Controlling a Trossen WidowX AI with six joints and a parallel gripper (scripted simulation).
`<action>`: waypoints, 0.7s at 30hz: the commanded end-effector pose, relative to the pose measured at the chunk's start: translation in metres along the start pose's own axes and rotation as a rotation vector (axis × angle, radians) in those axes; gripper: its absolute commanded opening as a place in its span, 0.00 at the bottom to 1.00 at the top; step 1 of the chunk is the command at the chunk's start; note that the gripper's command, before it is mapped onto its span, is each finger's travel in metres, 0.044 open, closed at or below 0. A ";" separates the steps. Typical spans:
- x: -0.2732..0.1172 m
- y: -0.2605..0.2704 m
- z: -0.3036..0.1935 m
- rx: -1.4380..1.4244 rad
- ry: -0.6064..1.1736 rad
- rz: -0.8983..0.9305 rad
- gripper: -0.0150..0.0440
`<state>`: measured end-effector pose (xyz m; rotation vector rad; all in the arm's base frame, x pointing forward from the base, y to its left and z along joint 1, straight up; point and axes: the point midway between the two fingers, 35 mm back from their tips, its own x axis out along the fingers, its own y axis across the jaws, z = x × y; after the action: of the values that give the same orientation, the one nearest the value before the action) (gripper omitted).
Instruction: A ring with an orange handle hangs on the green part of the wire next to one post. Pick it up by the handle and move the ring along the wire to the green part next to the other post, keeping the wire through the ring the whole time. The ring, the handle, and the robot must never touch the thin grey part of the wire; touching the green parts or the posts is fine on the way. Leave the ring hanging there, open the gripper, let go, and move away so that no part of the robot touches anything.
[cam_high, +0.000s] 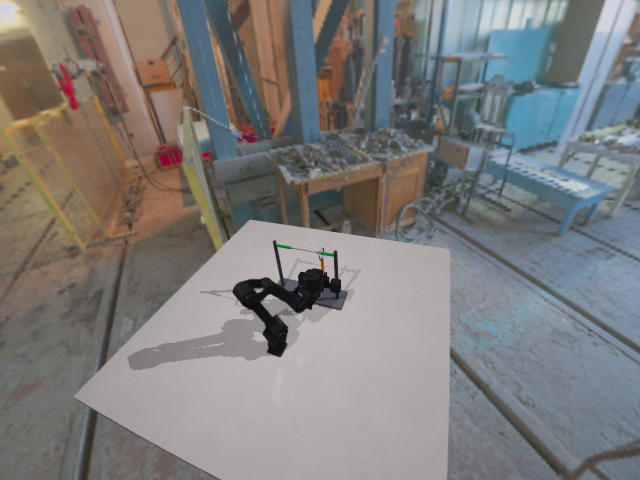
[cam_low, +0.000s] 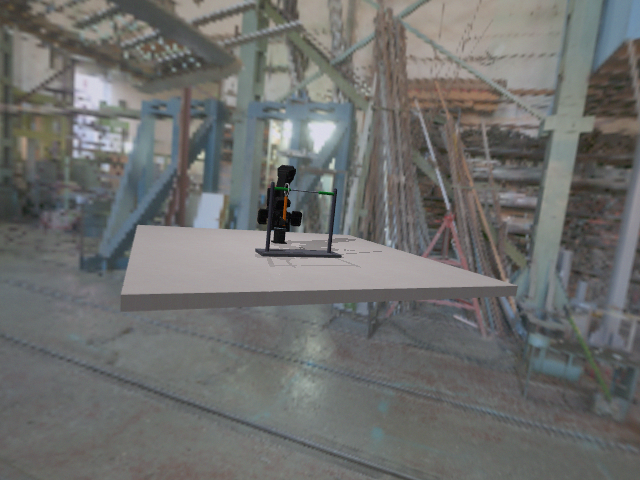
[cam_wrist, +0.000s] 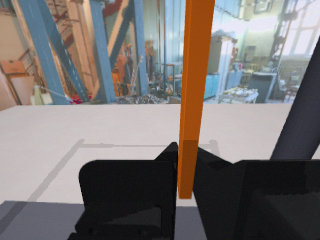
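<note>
The ring (cam_high: 322, 260) (cam_low: 286, 189) is around the wire on the green part beside the near post (cam_high: 336, 268) (cam_low: 269, 222) (cam_wrist: 300, 115), close to that part's inner end. Its orange handle (cam_high: 323, 266) (cam_low: 284, 206) (cam_wrist: 196, 90) hangs down, almost upright. My gripper (cam_wrist: 180, 147) is shut on the lower end of the handle, with a finger on each side. Whether the ring touches the wire is too small to tell. The thin grey part (cam_high: 305, 251) (cam_low: 305, 191) runs to the other green part (cam_high: 283, 246) (cam_low: 326, 193) at the far post (cam_high: 279, 263) (cam_low: 332, 222).
The posts stand on a dark base plate (cam_high: 336, 301) (cam_low: 310, 253) (cam_wrist: 30, 216) on the pale table (cam_high: 392, 335) (cam_low: 206, 273). In the wrist view, the near post rises close to the right finger. The arm (cam_high: 248, 294) reaches in from the front.
</note>
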<state>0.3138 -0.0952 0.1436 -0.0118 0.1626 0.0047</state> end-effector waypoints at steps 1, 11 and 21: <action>0.000 -0.001 0.001 0.001 -0.002 -0.003 0.00; 0.000 -0.001 0.001 0.001 -0.002 -0.003 0.00; 0.000 0.002 0.001 0.001 -0.001 -0.003 0.00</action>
<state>0.3142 -0.0950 0.1446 -0.0126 0.1611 0.0032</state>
